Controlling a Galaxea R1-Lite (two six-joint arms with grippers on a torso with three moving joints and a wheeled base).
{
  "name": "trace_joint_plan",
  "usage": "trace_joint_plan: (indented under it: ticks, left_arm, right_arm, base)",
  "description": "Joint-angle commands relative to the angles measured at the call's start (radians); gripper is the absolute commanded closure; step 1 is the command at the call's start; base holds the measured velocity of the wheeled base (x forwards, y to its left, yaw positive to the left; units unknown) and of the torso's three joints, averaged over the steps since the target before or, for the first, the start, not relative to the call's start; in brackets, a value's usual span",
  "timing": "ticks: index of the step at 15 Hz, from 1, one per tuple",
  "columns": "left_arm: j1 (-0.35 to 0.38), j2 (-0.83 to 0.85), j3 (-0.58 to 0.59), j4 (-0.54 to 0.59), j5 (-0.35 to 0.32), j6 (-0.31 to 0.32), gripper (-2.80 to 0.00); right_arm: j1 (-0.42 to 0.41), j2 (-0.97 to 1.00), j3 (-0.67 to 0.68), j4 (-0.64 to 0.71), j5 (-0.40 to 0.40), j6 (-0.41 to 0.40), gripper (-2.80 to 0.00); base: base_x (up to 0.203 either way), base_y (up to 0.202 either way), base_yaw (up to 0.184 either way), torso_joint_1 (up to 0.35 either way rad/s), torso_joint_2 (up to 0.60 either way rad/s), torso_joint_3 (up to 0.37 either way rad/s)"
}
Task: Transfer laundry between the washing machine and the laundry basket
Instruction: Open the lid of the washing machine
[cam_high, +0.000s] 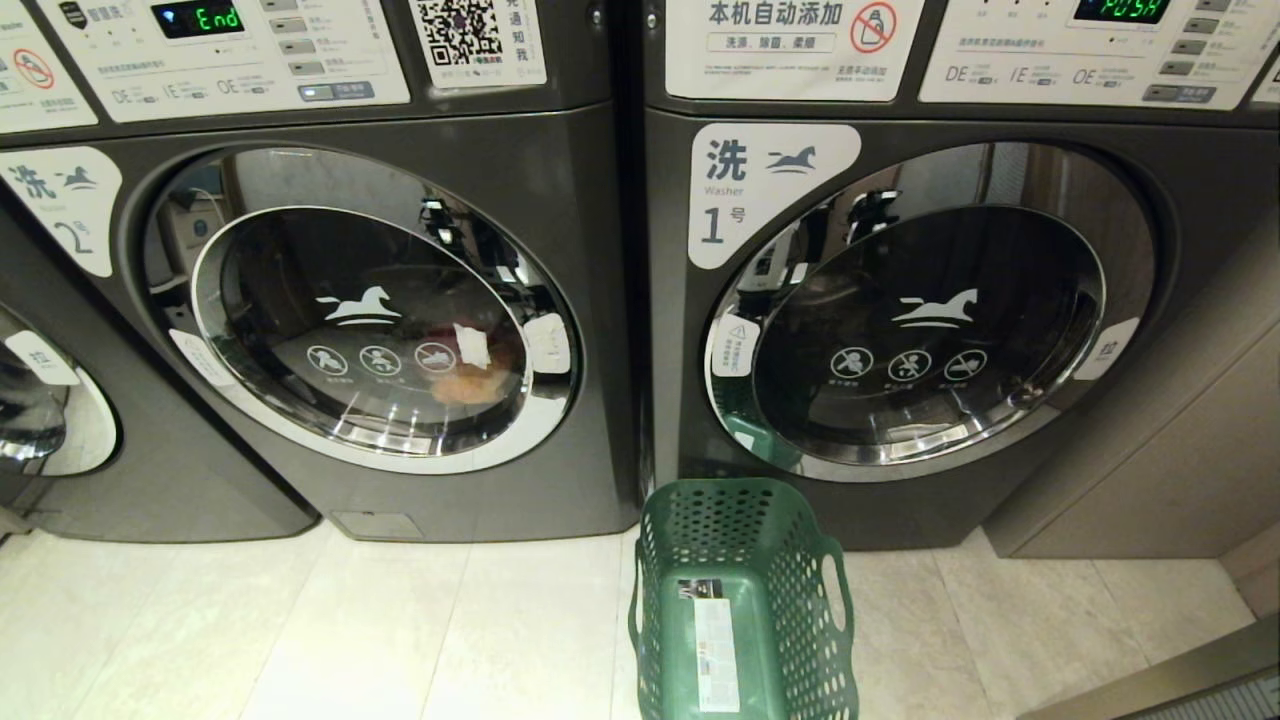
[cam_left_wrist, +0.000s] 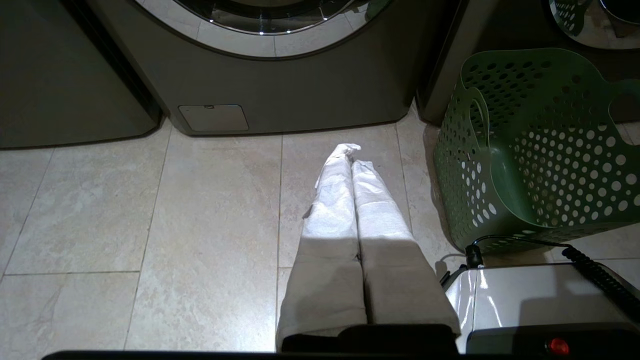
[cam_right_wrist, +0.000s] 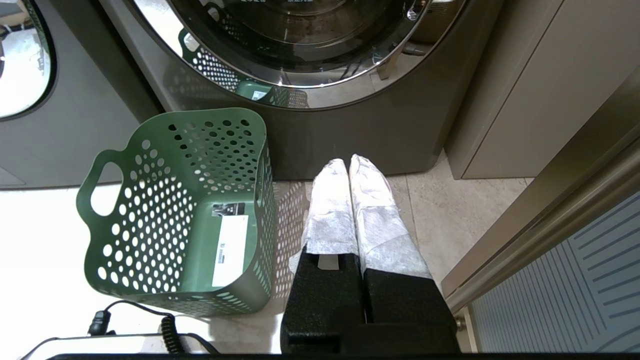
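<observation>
Opening washing machine (cam_high: 360, 310) door first: both jaws shut, empty; laundry (cam_high: 465, 375) inside; laundry basket (cam_high: 745, 600) at 5 o'clock.

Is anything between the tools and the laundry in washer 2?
Yes. The laundry lies inside washer 2, behind its shut glass door. Both tools are shut and low over the floor: the left tool before washer 2's base, the right tool beside the empty basket.
</observation>
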Motion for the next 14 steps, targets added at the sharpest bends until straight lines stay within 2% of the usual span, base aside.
trace_joint_plan:
  ticks: [1, 5, 8, 9, 11, 14]
  left_arm:
    - [0.000, 0.002, 0.001, -0.001, 0.001, 0.000, 0.00]
    - [0.000, 0.001, -0.007, -0.009, -0.007, 0.019, 0.00]
    - [0.000, 0.097, -0.216, -0.014, -0.087, 0.018, 0.00]
    - [-0.002, 0.190, -0.308, -0.014, -0.108, 0.000, 0.00]
    - [-0.005, 0.473, -0.481, -0.019, -0.152, -0.077, 0.00]
    - [-0.008, 0.929, -0.613, -0.084, -0.245, -0.171, 0.00]
  right_arm:
    - [0.000, 0.002, 0.000, 0.000, 0.000, 0.001, 0.00]
    - [0.000, 0.002, 0.000, 0.000, 0.000, 0.001, 0.00]
    - [0.000, 0.002, 0.000, 0.000, 0.000, 0.001, 0.00]
    - [0.000, 0.002, 0.000, 0.000, 0.000, 0.001, 0.00]
    - [0.000, 0.002, 0.000, 0.000, 0.000, 0.001, 0.00]
    - [0.000, 0.002, 0.000, 0.000, 0.000, 0.001, 0.00]
  base:
    - [0.000, 0.000, 0.000, 0.000, 0.00, 0.000]
    - [0.000, 0.000, 0.000, 0.000, 0.00, 0.000]
    - [0.000, 0.000, 0.000, 0.000, 0.00, 0.000]
    - [0.000, 0.000, 0.000, 0.000, 0.00, 0.000]
    - [0.000, 0.000, 0.000, 0.000, 0.00, 0.000]
    - [0.000, 0.000, 0.000, 0.000, 0.00, 0.000]
